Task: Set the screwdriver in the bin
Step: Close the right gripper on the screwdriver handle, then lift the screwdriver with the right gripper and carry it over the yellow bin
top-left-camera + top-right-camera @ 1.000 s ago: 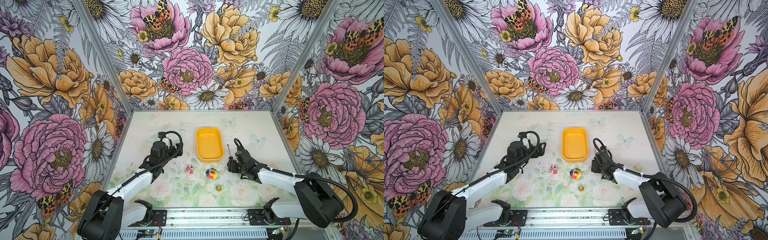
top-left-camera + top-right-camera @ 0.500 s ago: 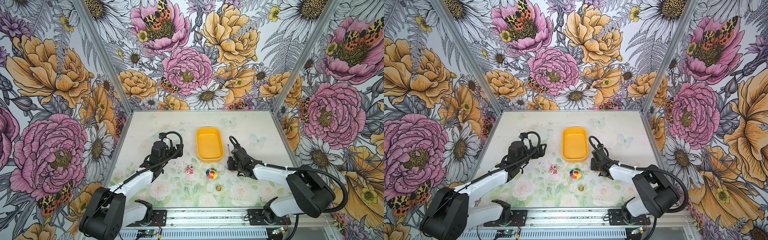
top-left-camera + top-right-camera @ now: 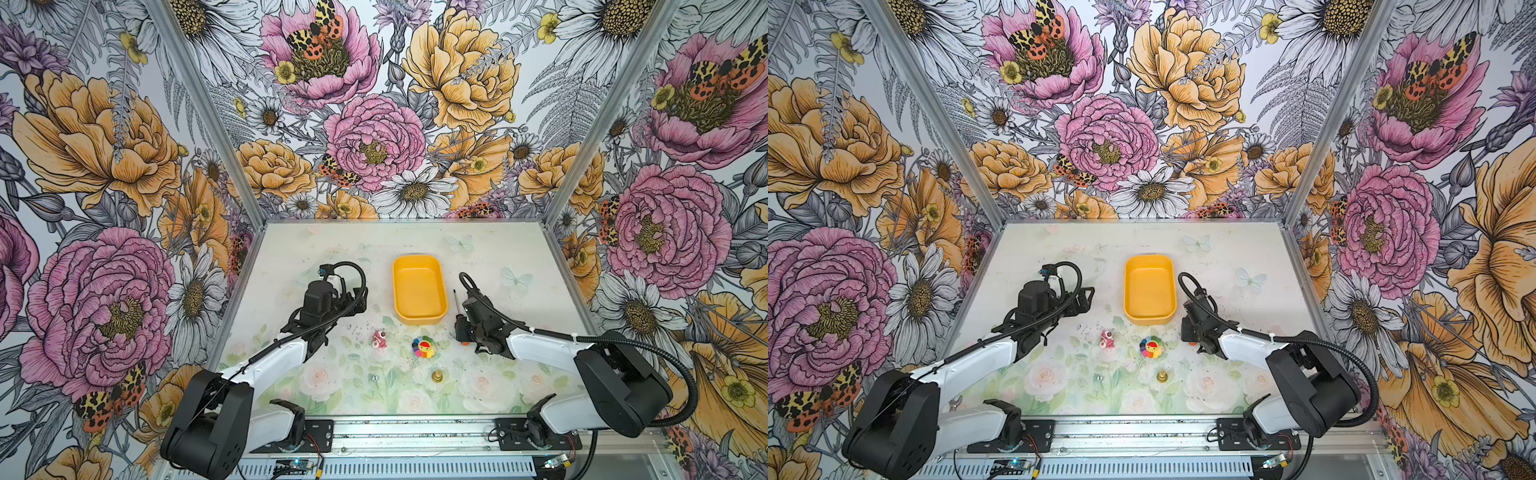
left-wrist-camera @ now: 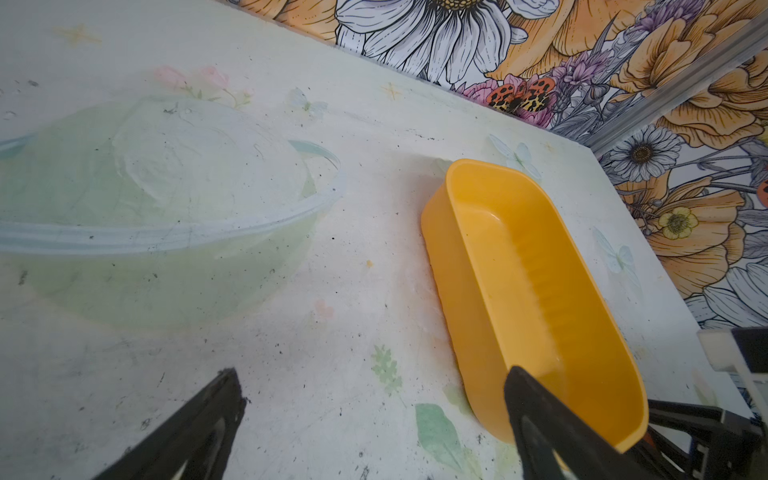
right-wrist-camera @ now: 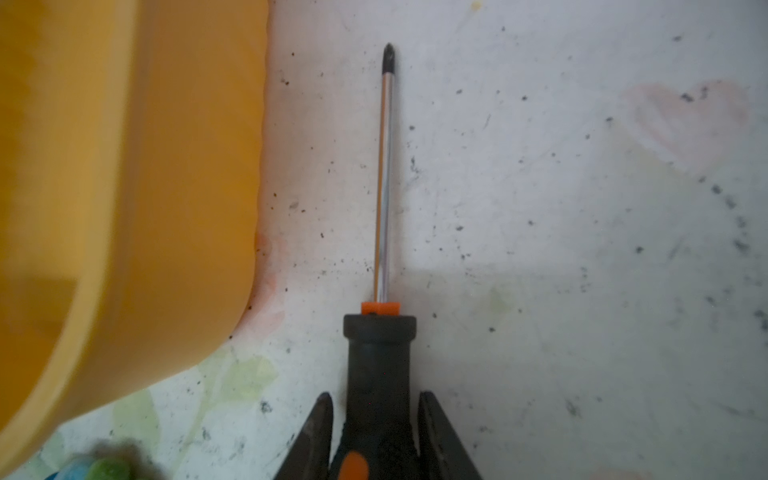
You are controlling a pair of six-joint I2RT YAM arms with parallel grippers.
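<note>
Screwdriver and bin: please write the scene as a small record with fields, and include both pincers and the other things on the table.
screwdriver: on the table beside the bin, outside it
bin: yellow, empty
right pincer: shut on the screwdriver handle
left pincer: open, holds nothing
other things: pink figure, colourful flower toy, small brass piece
task state: screwdriver not yet in the bin

The screwdriver (image 5: pixel 379 361) handle is cut by the picture's edge; a blurred thing (image 5: pixel 104 463) beside the bin (image 5: pixel 124 187), perhaps a toy
</note>
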